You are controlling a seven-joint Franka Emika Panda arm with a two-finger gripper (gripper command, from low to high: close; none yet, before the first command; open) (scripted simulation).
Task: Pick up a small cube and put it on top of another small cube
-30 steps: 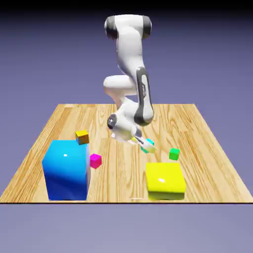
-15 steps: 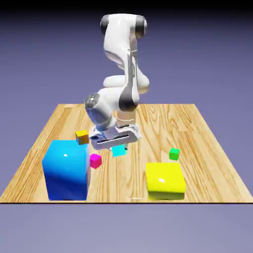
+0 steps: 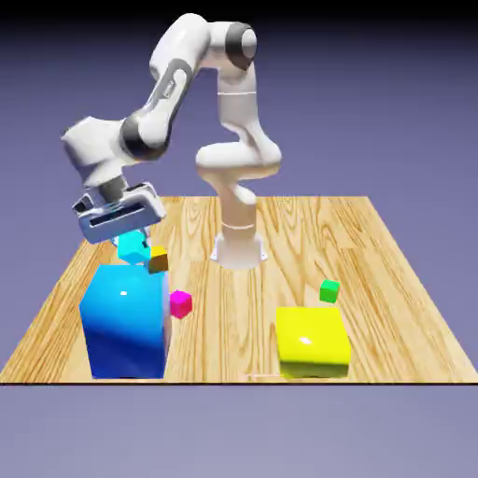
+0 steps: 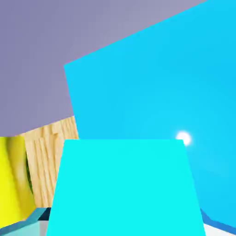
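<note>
In the exterior view my fingers [image 3: 133, 239] grip the cyan cube [image 3: 133, 247] above the far side of the big blue block [image 3: 127, 322], near the orange cube [image 3: 159, 260]. In the hand view it looks rigid, light, perhaps slippery; I'd keep hold of opposite side faces. I see no containers.

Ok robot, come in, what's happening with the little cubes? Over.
Gripper shut on cyan cube, held up. Orange-brown cube bare on top, no stack yet. Big blue block close by, might get bumped. Over.
</note>
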